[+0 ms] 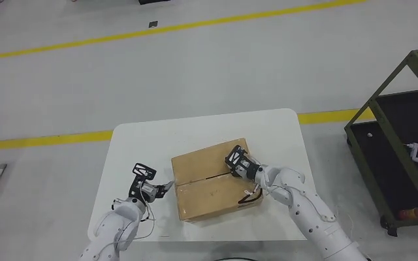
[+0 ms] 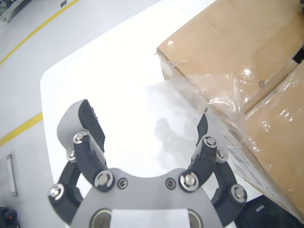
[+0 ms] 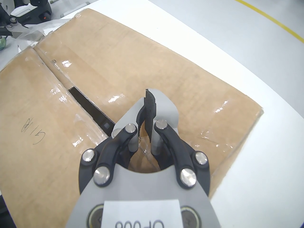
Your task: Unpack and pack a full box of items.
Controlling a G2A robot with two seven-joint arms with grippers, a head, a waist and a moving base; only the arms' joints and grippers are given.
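A brown cardboard box [image 1: 212, 179] lies in the middle of the white table [image 1: 137, 140]. Its top flaps [image 3: 123, 55] are nearly closed, with a dark gap [image 3: 87, 106] open along the centre seam. Clear tape [image 2: 180, 96] is peeled off the seam's end and hangs loose over the box's left side. My left gripper [image 2: 147, 122] is open beside that side, the loose tape lying against one finger [image 2: 203, 126]. My right gripper [image 3: 148, 105] rests shut on the box top, next to the seam near its right end [image 1: 232, 158].
A dark green cart [image 1: 385, 130] stands off the table to the right. Bare tabletop [image 2: 95, 72] lies left of the box and behind it. The box's front edge [image 1: 222, 212] sits near the table's front edge.
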